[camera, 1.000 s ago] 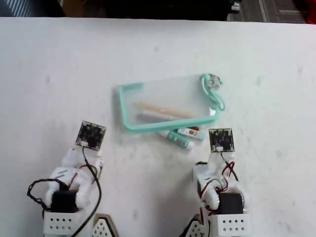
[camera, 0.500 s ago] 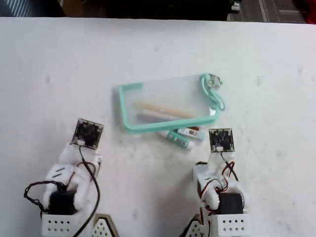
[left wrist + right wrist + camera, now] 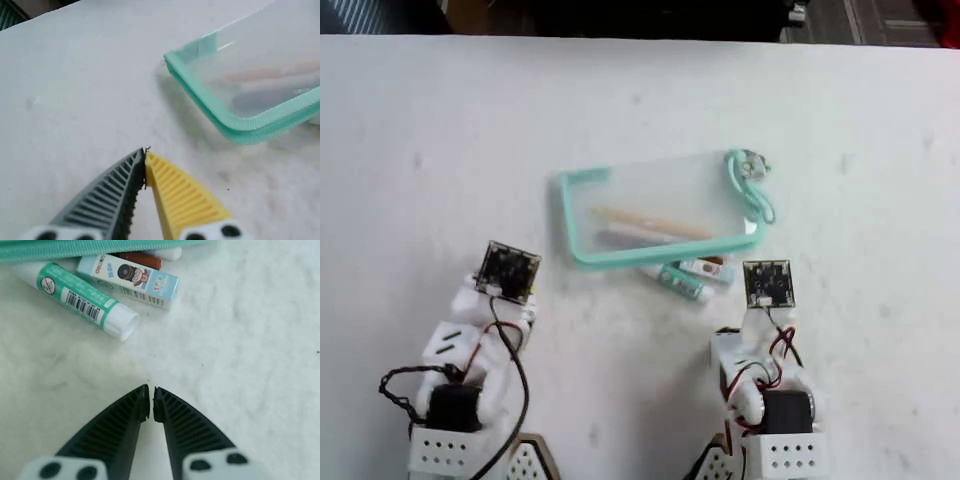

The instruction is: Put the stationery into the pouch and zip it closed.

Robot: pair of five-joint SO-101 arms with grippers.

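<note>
The pouch lies flat on the white table, ahead of both sets of jaws and touched by neither. It is a translucent sleeve with a mint-green border. In the left wrist view a rounded corner of it lies a little beyond the fingertips and off to one side. Through its wall show two pencils, one orange and one darker. A green cord loop lies at its far corner on the right arm's side. Just outside its near edge, between the pouch and the right jaws, lie a green-and-white glue stick and a pale blue boxed eraser, side by side and touching. A brown-and-white stick lies between the eraser and the pouch's edge. The right gripper sits low over bare table near the glue stick's cap, its black jaws drawn together to a hairline gap and holding nothing. The left gripper has its grey and yellow jaws pressed together at the tips, empty, over bare table. Both arms are folded back near the table's front edge, wrists pointed toward the pouch.
</note>
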